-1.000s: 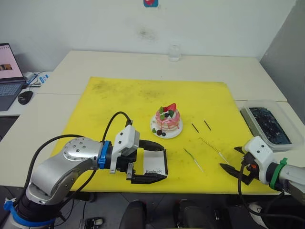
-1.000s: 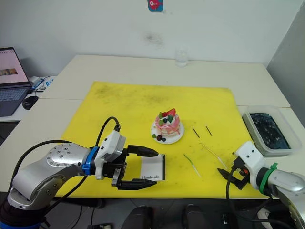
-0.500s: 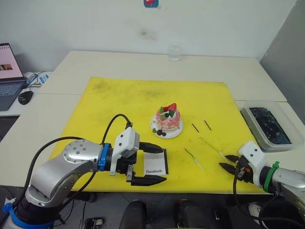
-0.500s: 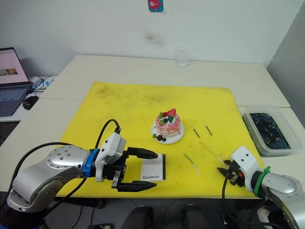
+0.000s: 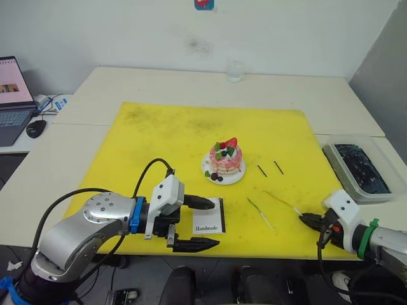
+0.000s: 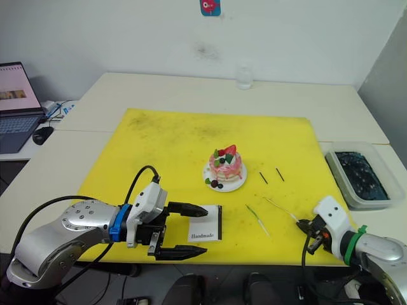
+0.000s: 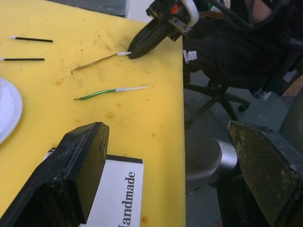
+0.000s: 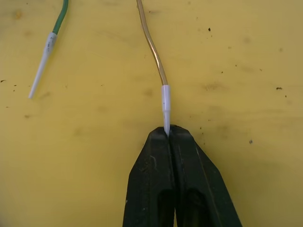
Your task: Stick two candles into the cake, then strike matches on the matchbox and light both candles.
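The pink cake [image 5: 224, 159] stands on its white plate [image 5: 210, 176] in the middle of the yellow mat [image 5: 159, 136]. Two dark matches [image 5: 261, 170] [image 5: 278, 167] lie to its right. Nearer the front edge lie a green candle [image 5: 257, 208] and a golden candle [image 5: 280, 200]. My right gripper [image 8: 169, 131] is shut on the golden candle's [image 8: 151, 45] white tip, low on the mat. The green candle [image 8: 59, 19] lies apart beside it. My left gripper [image 5: 215, 222] is open, held in the air near the white matchbox [image 5: 205, 219], which lies flat.
A grey bin [image 5: 359, 168] with dark contents sits off the mat's right edge. A glass [image 5: 234, 71] stands at the back of the table. A laptop [image 5: 11, 95] and a mouse [image 5: 35, 129] are at the far left.
My right gripper has gone from open to shut, pinching the white tip of the golden candle. The left gripper stays open in the air near the matchbox.
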Robot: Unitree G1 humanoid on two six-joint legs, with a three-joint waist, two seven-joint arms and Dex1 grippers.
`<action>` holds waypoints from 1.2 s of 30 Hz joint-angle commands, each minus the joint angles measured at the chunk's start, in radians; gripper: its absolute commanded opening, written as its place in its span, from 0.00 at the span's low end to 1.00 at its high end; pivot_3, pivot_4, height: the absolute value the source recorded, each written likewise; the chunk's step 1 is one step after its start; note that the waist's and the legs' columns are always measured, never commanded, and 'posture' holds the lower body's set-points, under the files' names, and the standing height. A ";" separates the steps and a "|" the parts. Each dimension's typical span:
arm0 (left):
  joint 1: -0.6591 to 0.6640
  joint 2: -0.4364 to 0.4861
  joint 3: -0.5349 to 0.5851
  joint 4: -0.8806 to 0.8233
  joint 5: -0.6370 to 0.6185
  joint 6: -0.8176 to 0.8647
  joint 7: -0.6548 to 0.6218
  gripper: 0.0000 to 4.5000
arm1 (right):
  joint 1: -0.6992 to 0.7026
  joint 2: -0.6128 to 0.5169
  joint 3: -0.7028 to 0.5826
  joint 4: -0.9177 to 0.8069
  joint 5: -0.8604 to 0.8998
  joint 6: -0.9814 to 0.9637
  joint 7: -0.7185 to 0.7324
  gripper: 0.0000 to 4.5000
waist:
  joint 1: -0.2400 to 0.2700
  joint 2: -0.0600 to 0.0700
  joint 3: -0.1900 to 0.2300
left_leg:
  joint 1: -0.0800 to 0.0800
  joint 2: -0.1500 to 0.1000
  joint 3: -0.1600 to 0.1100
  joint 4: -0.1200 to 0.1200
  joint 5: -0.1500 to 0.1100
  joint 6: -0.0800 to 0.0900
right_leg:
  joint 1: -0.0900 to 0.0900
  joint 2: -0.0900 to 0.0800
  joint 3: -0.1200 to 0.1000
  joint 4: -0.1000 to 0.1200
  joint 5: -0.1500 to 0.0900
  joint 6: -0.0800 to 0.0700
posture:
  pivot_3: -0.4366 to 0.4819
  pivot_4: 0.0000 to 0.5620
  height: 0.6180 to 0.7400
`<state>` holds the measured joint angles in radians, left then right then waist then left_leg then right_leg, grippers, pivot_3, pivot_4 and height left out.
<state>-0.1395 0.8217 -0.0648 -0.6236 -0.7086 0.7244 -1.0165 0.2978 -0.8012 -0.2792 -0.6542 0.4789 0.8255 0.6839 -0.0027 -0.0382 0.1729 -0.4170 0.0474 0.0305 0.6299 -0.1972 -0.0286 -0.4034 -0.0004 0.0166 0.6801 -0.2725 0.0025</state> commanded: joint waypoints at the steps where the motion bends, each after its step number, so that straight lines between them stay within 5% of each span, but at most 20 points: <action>1: -0.011 -0.030 0.070 0.036 -0.101 0.082 0.065 1.00 | -0.031 0.010 -0.122 -0.054 0.130 0.068 0.015 0.01 | 0.000 0.000 0.000 | 0.000 0.000 0.000 0.000 0.000 0.000 | 0.000 0.000 0.000 0.000 0.000 0.000 | 0.48 0.27 1.00; 9: -0.084 -0.167 0.148 0.095 -0.385 0.288 0.267 1.00 | -0.255 0.111 -0.253 -0.060 0.703 0.265 -0.203 0.01 | -0.002 0.000 0.000 | 0.000 0.000 -0.002 0.000 0.000 0.000 | 0.000 0.000 0.000 0.001 0.001 0.001 | 0.48 0.27 1.00; 17: -0.235 -0.339 0.126 0.166 -0.844 0.332 0.605 1.00 | -0.404 0.046 -0.036 -0.038 1.419 0.059 -0.658 0.01 | -0.003 -0.001 0.001 | -0.002 -0.001 -0.001 0.000 0.000 0.000 | 0.000 0.001 0.001 0.000 0.001 0.002 | 0.48 0.27 1.00; 25: -0.309 -0.459 0.090 0.227 -0.954 0.271 0.738 1.00 | -0.471 0.004 0.105 -0.054 1.493 -0.036 -0.722 0.01 | -0.003 -0.002 0.001 | -0.002 -0.002 -0.002 0.001 0.000 0.000 | 0.001 0.002 0.001 0.000 0.002 0.003 | 0.48 0.27 1.00; 36: -0.321 -0.463 0.084 0.265 -1.014 0.259 0.772 0.96 | -0.493 -0.019 0.155 -0.051 1.493 -0.071 -0.722 0.00 | -0.002 -0.002 0.001 | -0.002 -0.002 -0.002 0.001 0.000 0.000 | 0.001 0.005 0.001 0.000 0.002 0.003 | 0.48 0.27 1.00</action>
<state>-0.4472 0.3594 0.0250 -0.3465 -1.6884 0.9963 -0.2481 -0.1792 -0.8103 -0.1223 -0.6785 1.9466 0.7730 -0.0442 -0.0046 -0.0399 0.1738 -0.4186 0.0458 0.0289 0.6312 -0.1970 -0.0284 -0.4028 0.0045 0.0173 0.6800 -0.2709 0.0053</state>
